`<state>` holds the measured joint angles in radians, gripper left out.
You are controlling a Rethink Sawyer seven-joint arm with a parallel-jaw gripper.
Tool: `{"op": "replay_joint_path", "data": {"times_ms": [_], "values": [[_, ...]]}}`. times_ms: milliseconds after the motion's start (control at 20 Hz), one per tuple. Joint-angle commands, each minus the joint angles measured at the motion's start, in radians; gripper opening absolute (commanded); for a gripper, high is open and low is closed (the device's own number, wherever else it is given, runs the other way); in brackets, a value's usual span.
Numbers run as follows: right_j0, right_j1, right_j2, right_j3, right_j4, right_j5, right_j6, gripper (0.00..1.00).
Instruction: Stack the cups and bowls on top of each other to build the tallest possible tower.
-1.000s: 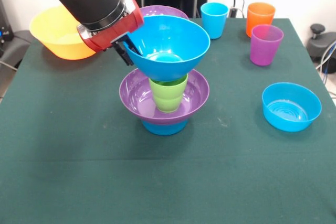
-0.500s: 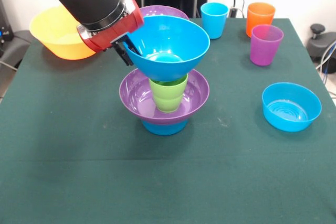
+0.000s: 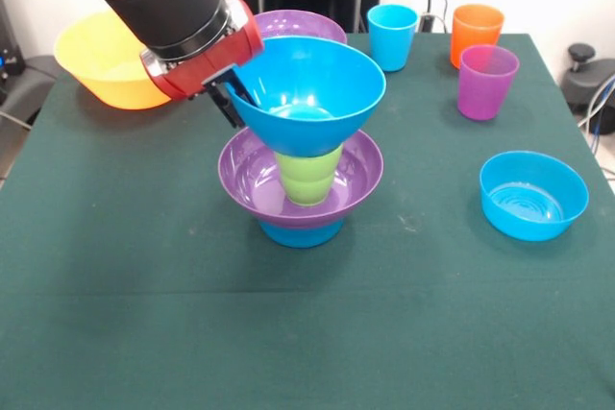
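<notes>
I am gripping the large blue bowl (image 3: 307, 93) by its rim on the side toward the yellow bowl, my gripper (image 3: 233, 95) clamped on that edge with one finger showing dark inside the bowl wall. I am holding the bowl upright, directly over the tower (image 3: 302, 184), with its base sitting at the mouth of the lime green cup (image 3: 307, 177); whether it is resting fully on the cup I cannot tell. The green cup is standing upright in the middle of a wide purple bowl (image 3: 252, 173), and that purple bowl is sitting on a small blue bowl (image 3: 301, 232), which is showing only as a blue band beneath it on the green table (image 3: 144, 314). Behind my wrist the large yellow bowl (image 3: 106, 60) is sitting at the table's far edge, and the second purple bowl (image 3: 298, 22) is peeking out just behind the bowl I am holding. The light blue cup (image 3: 392, 36), the orange cup (image 3: 477, 34) and the translucent purple cup (image 3: 487, 81) are standing upright near the far corner, the purple one nearest the camera of the three. The other small blue bowl (image 3: 533, 195) is sitting alone, well apart from the tower.
</notes>
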<state>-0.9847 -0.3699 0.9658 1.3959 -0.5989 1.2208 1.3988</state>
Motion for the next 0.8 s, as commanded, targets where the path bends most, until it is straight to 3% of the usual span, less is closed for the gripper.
{"op": "replay_joint_path", "data": {"times_ms": [50, 800], "values": [[0.036, 0.057, -0.018, 0.003, -0.051, -0.069, -0.269, 0.0], [0.039, 0.011, -0.036, 0.018, -0.051, 0.001, -0.274, 0.0]]}}
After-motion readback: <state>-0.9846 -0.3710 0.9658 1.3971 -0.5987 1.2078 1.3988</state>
